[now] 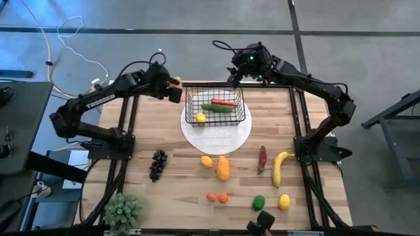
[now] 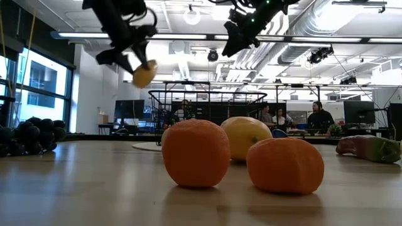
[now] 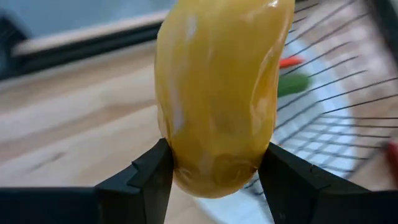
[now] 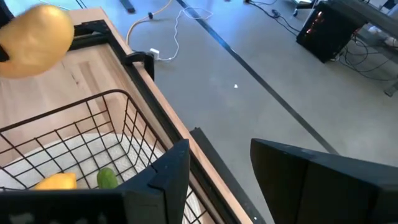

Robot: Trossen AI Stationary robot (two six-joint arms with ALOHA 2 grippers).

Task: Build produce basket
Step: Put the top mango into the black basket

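High view: left gripper (image 1: 176,90) pinches a pale yellow toy fruit (image 1: 175,83) beside the black wire-mesh basket (image 1: 215,107), presumably for dropping in (right gripper (image 1: 234,77) hangs open, empty).

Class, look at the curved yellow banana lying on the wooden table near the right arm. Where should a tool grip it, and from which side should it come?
Grip the curved yellow banana across its middle, coming straight down from above. It lies flat with its length running away from the basket, so fingers closing across its narrow width fit best. The middle is likely the balance point, and the bare wooden table on both sides leaves room. The right tool is open.
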